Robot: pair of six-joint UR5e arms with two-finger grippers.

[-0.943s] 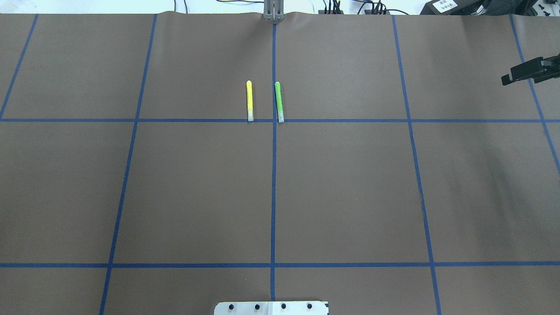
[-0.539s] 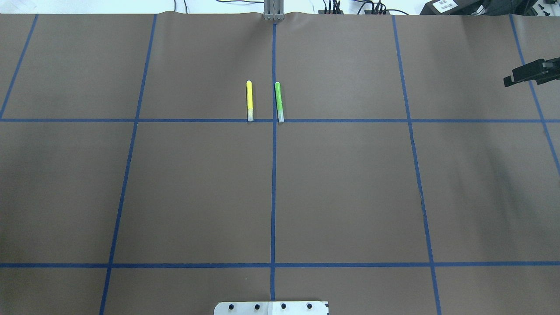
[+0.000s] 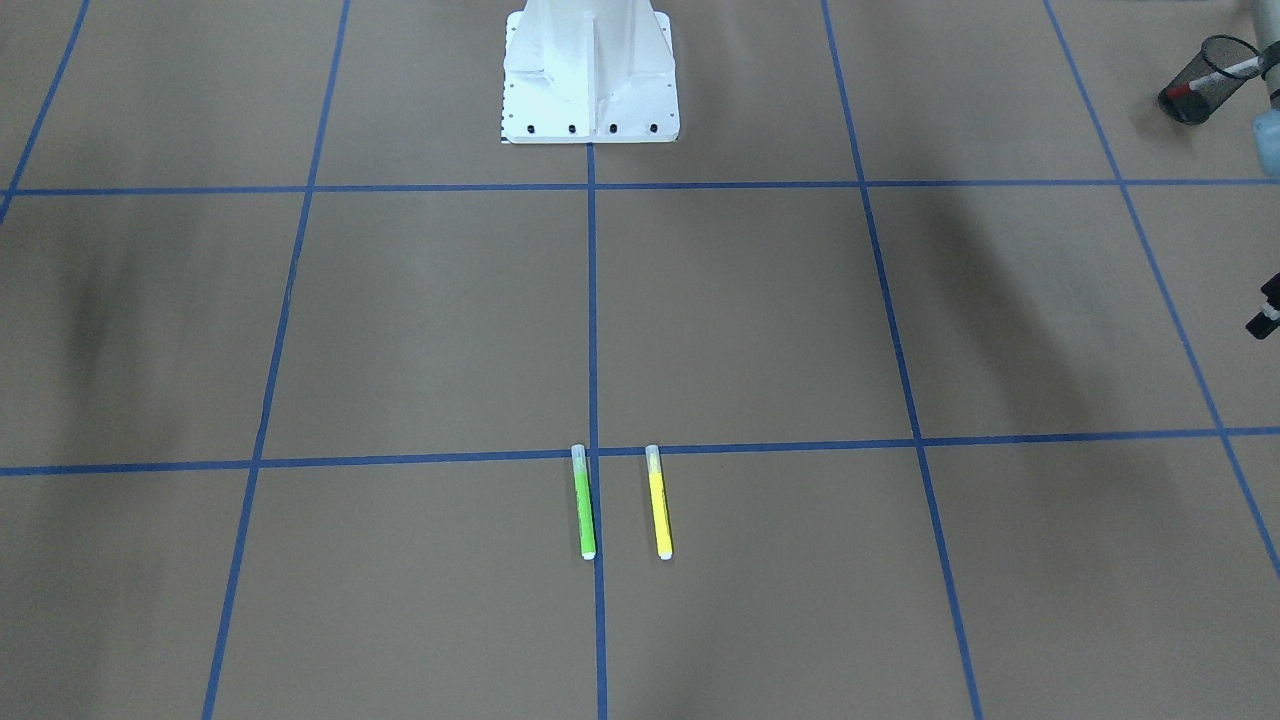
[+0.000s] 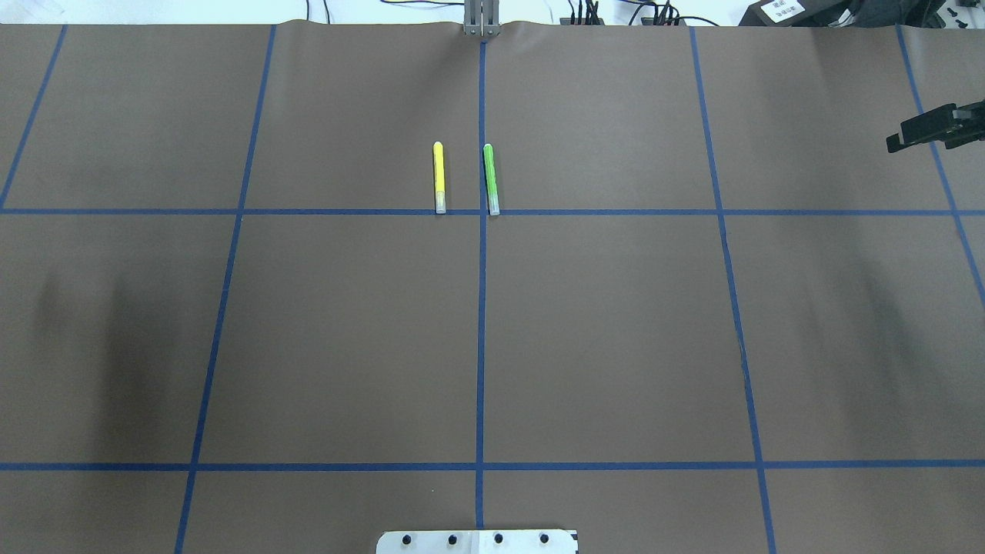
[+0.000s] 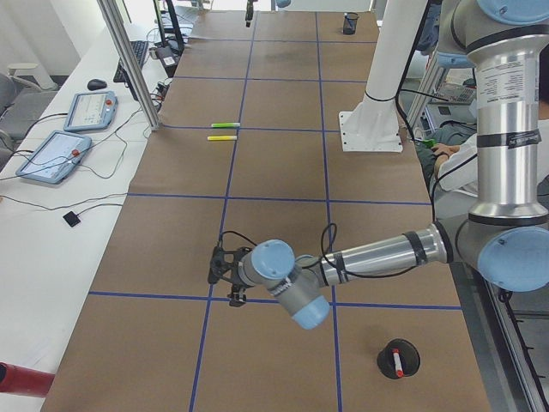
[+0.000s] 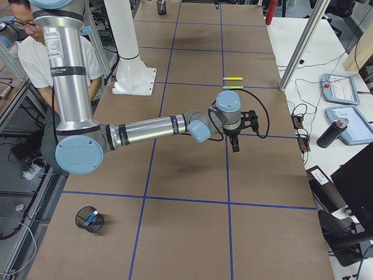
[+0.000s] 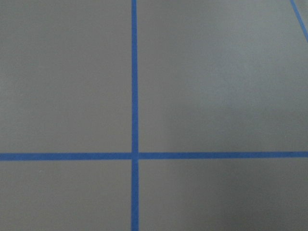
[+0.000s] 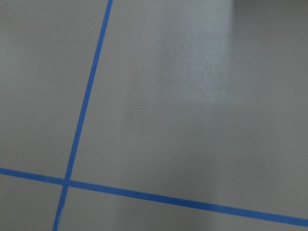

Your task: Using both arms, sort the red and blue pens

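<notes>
The red pen (image 3: pixel 1226 71) stands in a black mesh cup (image 3: pixel 1192 98) at the table's end on my left side, and it also shows as the red pen (image 5: pixel 396 361) in the exterior left view. The blue pen (image 6: pixel 91 218) stands in another mesh cup (image 6: pixel 83 225) at the end on my right side. My left gripper (image 5: pixel 230 292) hangs above the brown table, far from both cups. My right gripper (image 6: pixel 235 147) points down over the table, and only its black tip, the right gripper (image 4: pixel 894 141), shows overhead. Neither wrist view shows fingers, but both grippers are open.
A yellow marker (image 4: pixel 439 177) and a green marker (image 4: pixel 490 178) lie side by side at the centre line, far from the base (image 4: pixel 477 542). Blue tape lines grid the brown cover. A person sits behind the robot (image 6: pixel 35 52). Tablets and cables lie on the side bench (image 5: pixel 56 154).
The right gripper's tip has drawn slightly toward the overhead view's right edge. A broad shadow has darkened on the table's left part. The two markers have not moved.
</notes>
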